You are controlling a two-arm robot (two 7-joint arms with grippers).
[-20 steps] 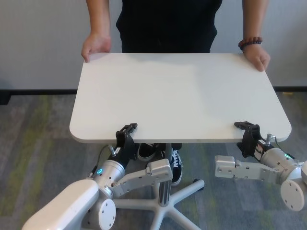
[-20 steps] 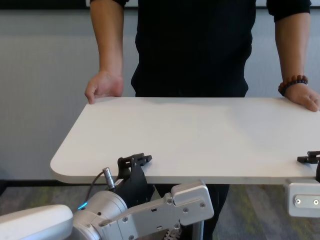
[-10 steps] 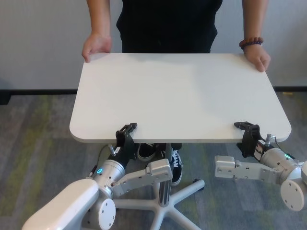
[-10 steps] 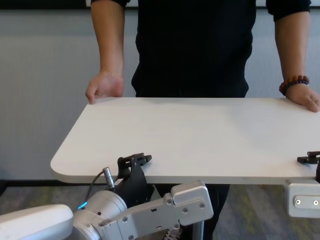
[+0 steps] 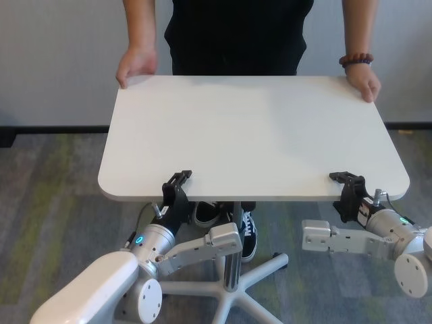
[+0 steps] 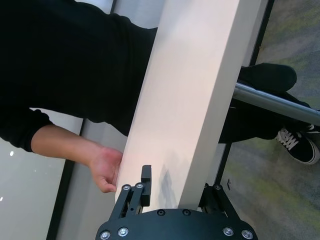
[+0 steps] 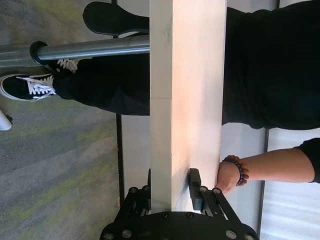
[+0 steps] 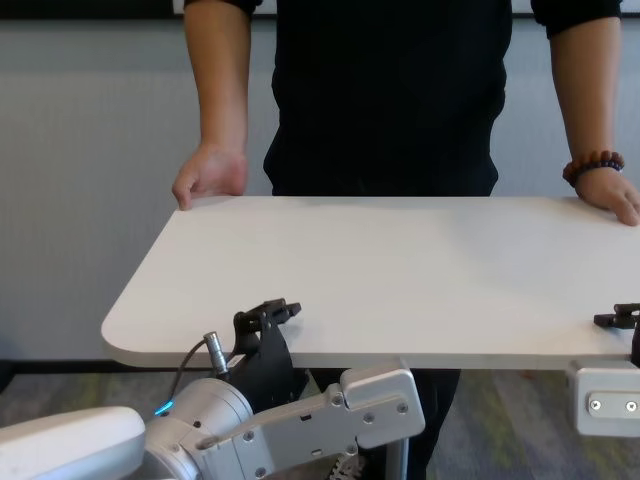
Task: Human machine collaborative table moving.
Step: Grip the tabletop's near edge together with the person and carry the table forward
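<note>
The table [image 5: 253,135] sits between robot and person [image 5: 236,34], whose hands grip its far corners. The left gripper [image 5: 177,185] is open around the near edge, one finger above, one below; the right gripper [image 5: 346,183] pinches that same edge near the right corner.

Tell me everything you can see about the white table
The table has a plain matte white rectangular top with rounded corners and a thin edge, level, on a grey metal pedestal with a star base over carpet. The person's hand grips one far corner and the braceleted hand the other. The left gripper is open around the near edge and the right gripper clamps it, each with one finger above the top and one below.
</note>
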